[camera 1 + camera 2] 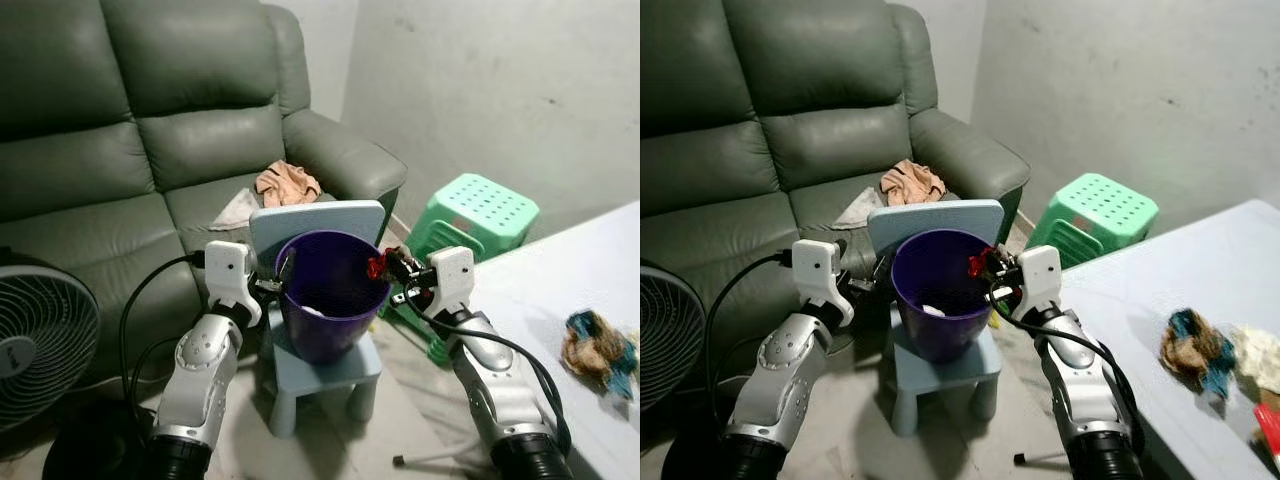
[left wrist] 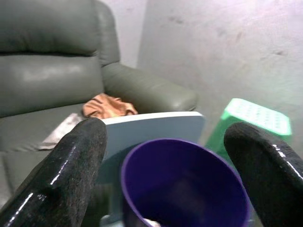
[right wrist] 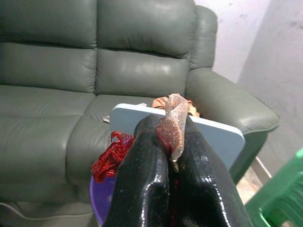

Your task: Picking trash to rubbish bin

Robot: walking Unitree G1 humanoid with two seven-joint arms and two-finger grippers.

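A purple rubbish bin (image 1: pixel 325 295) stands on a small pale blue chair (image 1: pixel 320 365) in front of me, with a white scrap lying inside it. My right gripper (image 1: pixel 385 265) is shut on a red glittery ribbon (image 3: pixel 113 153), holding it right at the bin's right rim. The ribbon (image 1: pixel 376 266) hangs from the fingertips, with a paler strip (image 3: pixel 174 124) of it pinched between the fingers (image 3: pixel 147 175). My left gripper (image 1: pixel 283 272) is open at the bin's left rim, its two fingers (image 2: pixel 71 170) spread wide on either side of the bin's mouth (image 2: pixel 184 189).
A green leather sofa (image 1: pixel 120 150) stands behind the chair, with an orange cloth (image 1: pixel 287 184) and a pale rag on its seat. A green plastic stool (image 1: pixel 470 215) lies to the right. A white table (image 1: pixel 590 300) on the right holds a crumpled multicoloured bundle (image 1: pixel 597 348). A fan (image 1: pixel 40 340) stands at left.
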